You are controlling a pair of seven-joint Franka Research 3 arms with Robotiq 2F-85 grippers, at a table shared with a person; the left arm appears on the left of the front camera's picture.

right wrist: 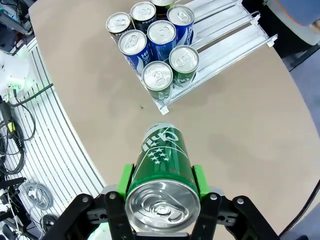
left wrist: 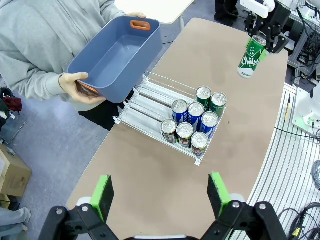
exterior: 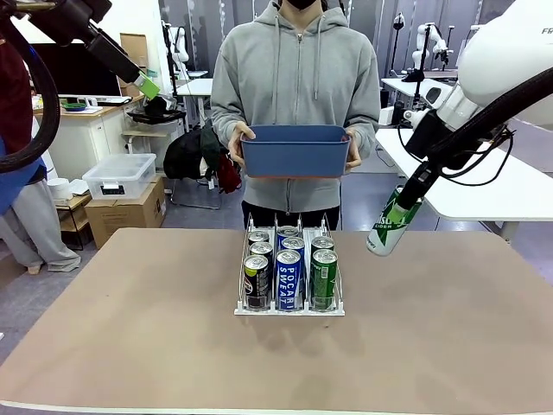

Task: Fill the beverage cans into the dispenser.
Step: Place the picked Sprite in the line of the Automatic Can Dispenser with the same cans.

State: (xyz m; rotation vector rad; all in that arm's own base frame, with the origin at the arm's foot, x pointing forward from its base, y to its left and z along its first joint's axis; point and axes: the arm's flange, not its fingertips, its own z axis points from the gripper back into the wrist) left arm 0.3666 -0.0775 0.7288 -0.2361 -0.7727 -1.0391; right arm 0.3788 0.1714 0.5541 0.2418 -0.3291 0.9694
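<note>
Eight cans stand racked on tan tabletop.

Front view faces person, both wrists overlook dispenser

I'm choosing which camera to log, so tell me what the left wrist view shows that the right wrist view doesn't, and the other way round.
Left wrist view alone: the person's hand holding the blue bin, whose visible inside looks bare, and the left gripper open above the table.

Right wrist view alone: the silver top of the green can, close up between the right gripper's pads.

Both: the dispenser with its eight cans, and the green can shut in the right gripper, off the table.
</note>
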